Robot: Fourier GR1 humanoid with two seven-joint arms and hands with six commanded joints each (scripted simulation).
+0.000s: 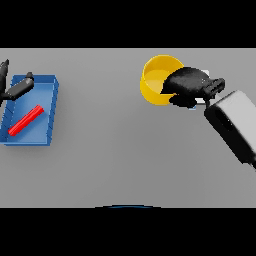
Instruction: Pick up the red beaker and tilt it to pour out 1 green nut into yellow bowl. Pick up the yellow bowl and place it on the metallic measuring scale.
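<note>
Right hand point(186, 85) sits at the right rim of the yellow bowl point(156, 80), fingers curled over the rim, gripping it. Bowl is at the far right part of the desk point(125, 150); can't tell if it's lifted or resting. A small bit of light surface shows just under the hand, scale not identifiable. Left hand point(17, 87) at the far left edge, fingers straight, over the top-left corner of a blue tray point(50, 100). A red beaker point(26, 120) lies diagonally in the tray.
</note>
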